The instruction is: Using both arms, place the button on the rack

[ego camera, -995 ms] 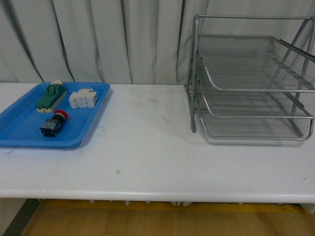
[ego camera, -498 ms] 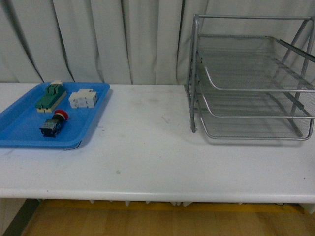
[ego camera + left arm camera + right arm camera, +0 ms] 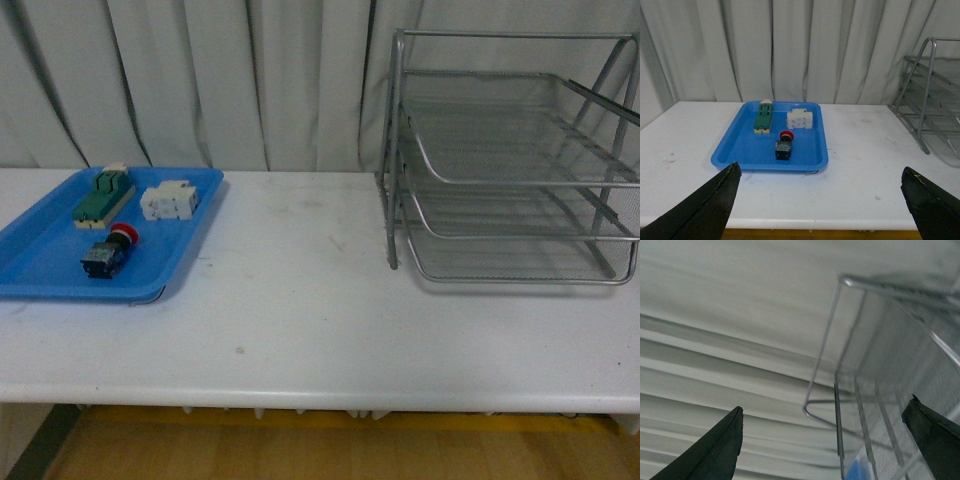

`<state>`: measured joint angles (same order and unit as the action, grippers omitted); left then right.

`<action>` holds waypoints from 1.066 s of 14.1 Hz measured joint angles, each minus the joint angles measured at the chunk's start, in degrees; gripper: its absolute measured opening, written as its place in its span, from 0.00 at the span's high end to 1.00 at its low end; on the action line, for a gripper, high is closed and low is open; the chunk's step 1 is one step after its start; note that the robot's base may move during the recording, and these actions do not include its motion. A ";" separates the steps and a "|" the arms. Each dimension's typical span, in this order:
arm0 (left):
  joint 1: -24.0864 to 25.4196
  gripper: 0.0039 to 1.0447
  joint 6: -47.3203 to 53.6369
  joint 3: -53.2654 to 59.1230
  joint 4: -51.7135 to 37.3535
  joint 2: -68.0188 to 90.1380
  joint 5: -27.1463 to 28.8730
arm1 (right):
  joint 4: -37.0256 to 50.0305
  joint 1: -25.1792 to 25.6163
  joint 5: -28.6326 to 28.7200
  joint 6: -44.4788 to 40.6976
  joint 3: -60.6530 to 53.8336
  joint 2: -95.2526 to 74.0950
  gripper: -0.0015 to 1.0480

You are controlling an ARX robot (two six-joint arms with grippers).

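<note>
At both wrists, the fingers of the left gripper (image 3: 819, 172) and right gripper (image 3: 825, 407) stood wide apart, empty. The button (image 3: 110, 252) lay in the blue tray (image 3: 40, 250) at left, well apart from the rack (image 3: 510, 180) at right. Pick-up and placement were judged outstanding.

You have the button (image 3: 108, 253) lying on its side in the blue tray (image 3: 40, 250) at the table's left, near the tray's front edge. Its red cap points toward the curtain and its dark boxy body toward you. Your rack (image 3: 510, 170), silver wire mesh in three tiers, stands upright at the table's right, well apart from the button.
</note>
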<state>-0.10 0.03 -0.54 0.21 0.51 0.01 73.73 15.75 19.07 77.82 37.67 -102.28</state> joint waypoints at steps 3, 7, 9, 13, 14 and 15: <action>0.00 0.06 0.00 0.00 0.00 0.00 0.00 | -0.13 -6.82 -1.57 8.98 0.59 -11.52 0.06; 0.00 0.06 0.00 0.00 0.00 0.00 0.00 | -0.15 -11.41 -2.12 9.18 1.42 -18.40 0.06; 0.00 0.06 0.00 0.00 0.00 0.00 0.00 | 0.07 -11.69 -2.16 8.79 2.69 -20.48 0.06; 0.00 0.06 0.00 0.00 0.02 0.00 0.00 | 0.04 -12.07 -2.34 7.37 7.43 -24.59 0.06; 0.00 0.06 0.00 0.00 0.00 0.00 0.00 | -0.04 -12.44 -2.38 7.19 7.65 -25.31 0.06; 0.00 0.06 0.00 0.00 0.02 0.00 0.00 | -0.17 -12.81 -2.51 7.15 7.63 -25.64 0.06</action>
<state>-0.10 0.03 -0.54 0.23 0.51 0.01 73.56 2.94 16.56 84.97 45.30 -127.92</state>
